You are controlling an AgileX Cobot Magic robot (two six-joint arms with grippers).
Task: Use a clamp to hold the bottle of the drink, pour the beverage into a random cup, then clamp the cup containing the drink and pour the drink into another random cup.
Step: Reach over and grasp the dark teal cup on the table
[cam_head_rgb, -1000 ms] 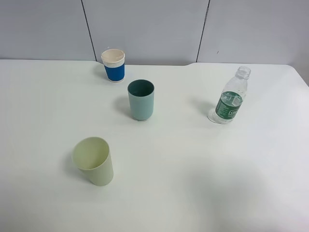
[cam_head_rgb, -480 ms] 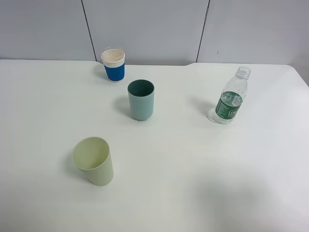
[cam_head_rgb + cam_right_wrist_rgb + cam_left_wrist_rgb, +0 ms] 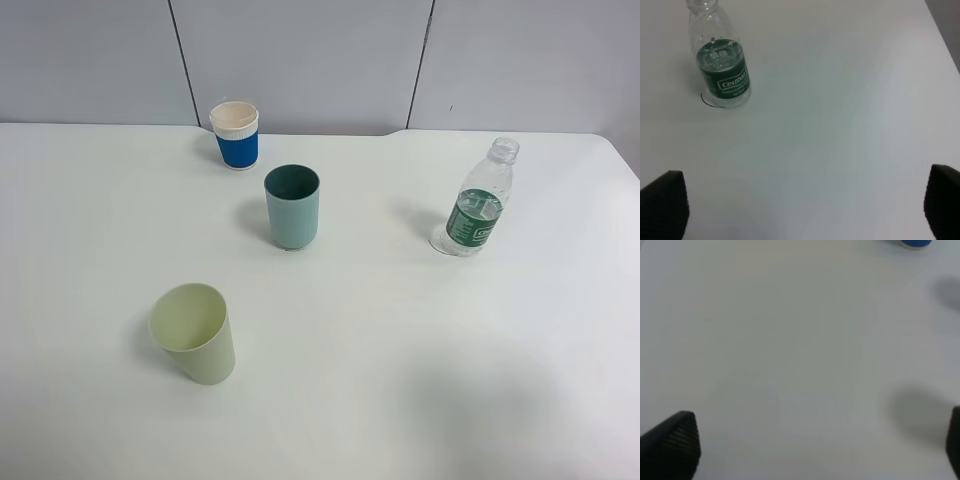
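The bottle (image 3: pixel 478 205) stands upright at about 2 o'clock on the counter (image 3: pixel 400 380), long axis vertical, the teal cup (image 3: pixel 292 207) at its 9 o'clock. The right gripper (image 3: pixel 802 205), jaws wide and empty, has it ahead and looks the nearer; the left gripper (image 3: pixel 815 445), equally wide, has no bottle before it.

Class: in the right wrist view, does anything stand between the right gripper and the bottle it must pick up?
No. Only bare table lies between the bottle and the right gripper, jaws open.
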